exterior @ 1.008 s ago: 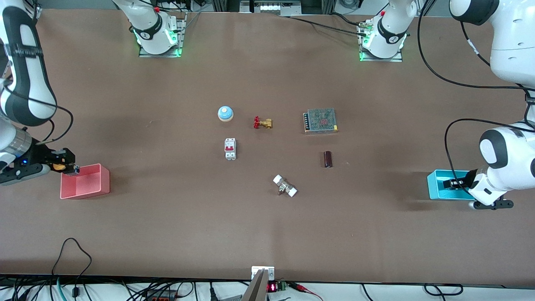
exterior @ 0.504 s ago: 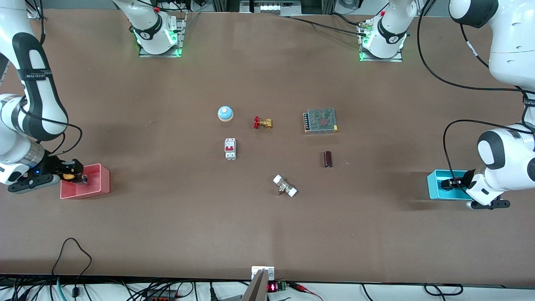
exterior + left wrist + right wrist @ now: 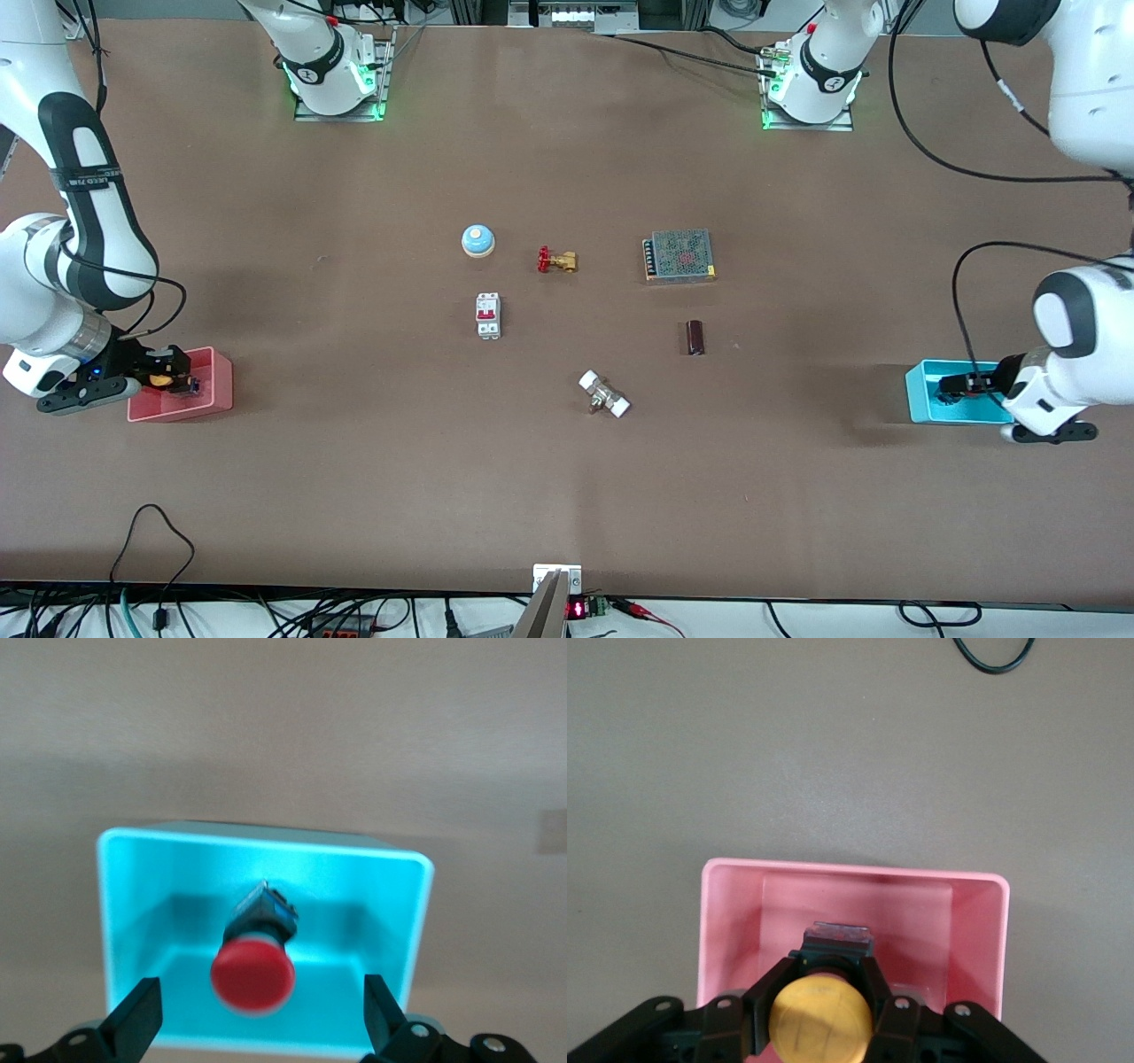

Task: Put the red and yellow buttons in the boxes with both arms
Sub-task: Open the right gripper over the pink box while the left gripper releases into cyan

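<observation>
My right gripper is shut on the yellow button and holds it over the pink box at the right arm's end of the table. In the right wrist view the fingers clamp the button's black body under the yellow cap, above the pink box. My left gripper is over the cyan box at the left arm's end. In the left wrist view it is open, and the red button is free between the fingers, inside the cyan box.
Mid-table stand a blue dome bell, a brass valve with red handle, a white circuit breaker, a meshed power supply, a dark cylinder and a fitting with white ends.
My right gripper has moved with the yellow button from beside the pink box's end to over its inside. My left arm has shifted slightly over the cyan box.
</observation>
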`<state>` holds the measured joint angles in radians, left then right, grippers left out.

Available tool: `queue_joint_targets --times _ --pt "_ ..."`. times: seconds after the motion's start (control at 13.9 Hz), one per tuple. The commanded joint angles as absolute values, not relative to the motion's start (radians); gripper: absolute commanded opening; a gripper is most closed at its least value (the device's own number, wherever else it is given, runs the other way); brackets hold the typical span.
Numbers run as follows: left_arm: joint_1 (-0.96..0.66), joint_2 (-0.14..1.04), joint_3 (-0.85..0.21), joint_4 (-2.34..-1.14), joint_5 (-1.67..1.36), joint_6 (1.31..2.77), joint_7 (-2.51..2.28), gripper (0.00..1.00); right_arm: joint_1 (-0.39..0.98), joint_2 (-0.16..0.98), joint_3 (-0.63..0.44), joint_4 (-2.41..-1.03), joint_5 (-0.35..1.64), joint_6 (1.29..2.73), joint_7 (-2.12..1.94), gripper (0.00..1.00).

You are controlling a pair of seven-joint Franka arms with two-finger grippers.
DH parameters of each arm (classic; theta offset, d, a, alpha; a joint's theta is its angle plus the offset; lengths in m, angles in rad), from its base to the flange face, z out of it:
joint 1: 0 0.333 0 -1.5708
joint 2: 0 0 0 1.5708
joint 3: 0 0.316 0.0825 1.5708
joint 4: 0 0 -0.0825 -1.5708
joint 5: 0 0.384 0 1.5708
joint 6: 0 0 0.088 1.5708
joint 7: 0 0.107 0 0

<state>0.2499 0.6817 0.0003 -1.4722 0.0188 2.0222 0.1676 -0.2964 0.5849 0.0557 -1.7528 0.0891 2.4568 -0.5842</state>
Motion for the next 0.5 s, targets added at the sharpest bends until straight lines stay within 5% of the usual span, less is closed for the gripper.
queue_joint_targets --times 0.0,0.29,0.43 --pt "0.249 0.577 -0.015 -1.486 0.037 1.939 0.178 1.0 -0.308 0.604 0.061 -1.733 0.109 2.467 -0.612 0.26" --pt "0.18 0.45 -0.025 -1.486 0.038 1.82 0.158 1.0 -0.308 0.617 0.061 -1.733 0.112 2.468 -0.611 0.34" --pt "0.132 0.393 -0.026 -1.477 0.04 1.766 0.096 1.0 -0.308 0.618 0.061 -1.733 0.112 2.479 -0.611 0.6"
